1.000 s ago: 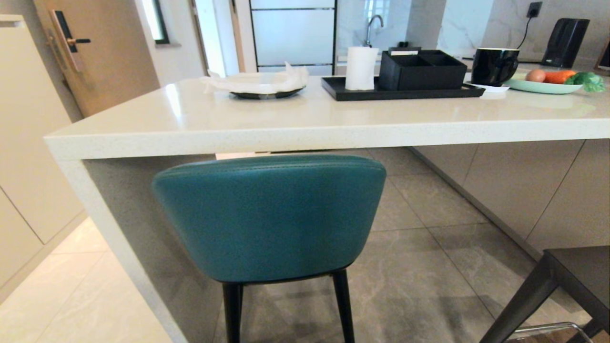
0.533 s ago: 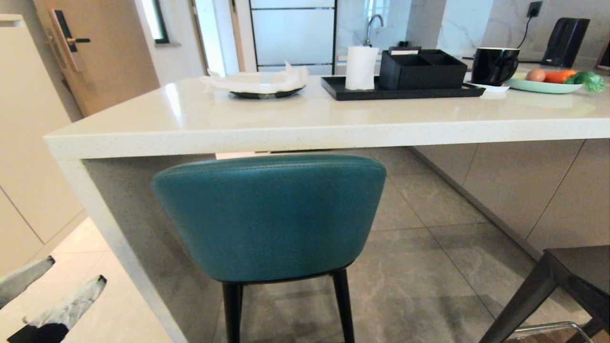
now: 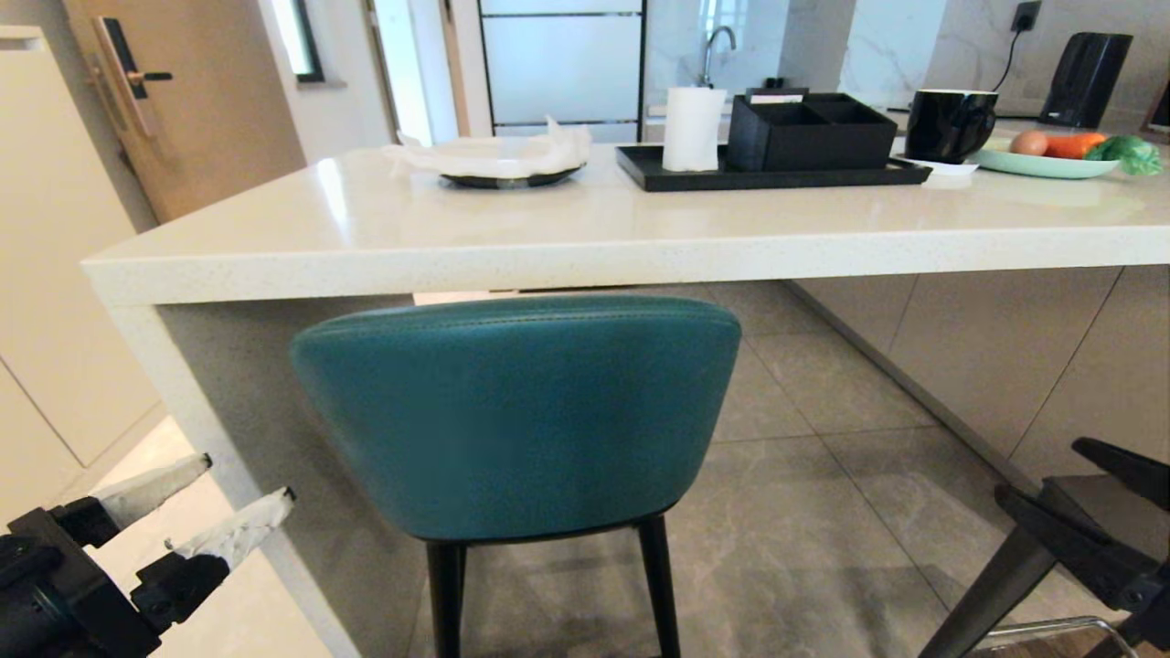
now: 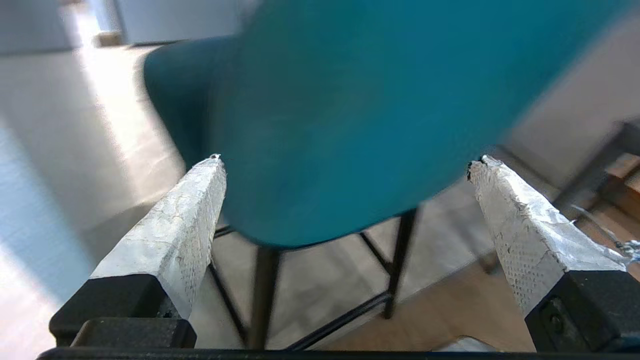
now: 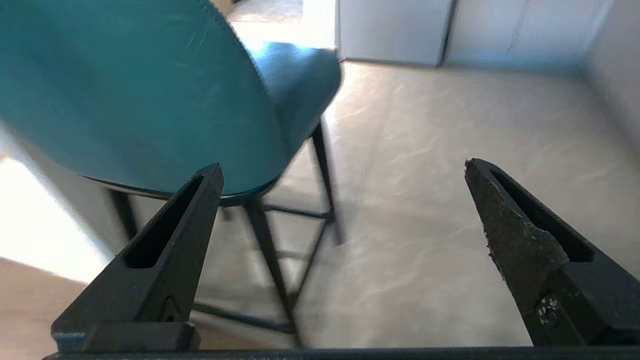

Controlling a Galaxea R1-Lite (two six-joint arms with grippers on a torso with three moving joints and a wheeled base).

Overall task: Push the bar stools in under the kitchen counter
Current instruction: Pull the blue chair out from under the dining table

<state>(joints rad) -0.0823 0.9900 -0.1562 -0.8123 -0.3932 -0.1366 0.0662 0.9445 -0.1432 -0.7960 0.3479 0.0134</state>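
Note:
The teal bar stool stands facing the kitchen counter, its rounded back just below and in front of the slab's edge. The dark grey stool shows only partly at the lower right. My left gripper is low on the left, open, its white-wrapped fingers pointing toward the stool's left side but apart from it. My right gripper is low on the right, open, in front of the grey stool. From the wrists, the left gripper looks at the teal back, and the right gripper has it off to one side.
On the counter stand a plate with a white cloth, a black tray with a paper roll and boxes, a black mug and a plate of vegetables. Beige cabinets flank the left; grey panels close the underside at right.
Both arms have risen into the head view: the left gripper came up at the lower left, then the right appeared at the lower right. The teal stool has not moved.

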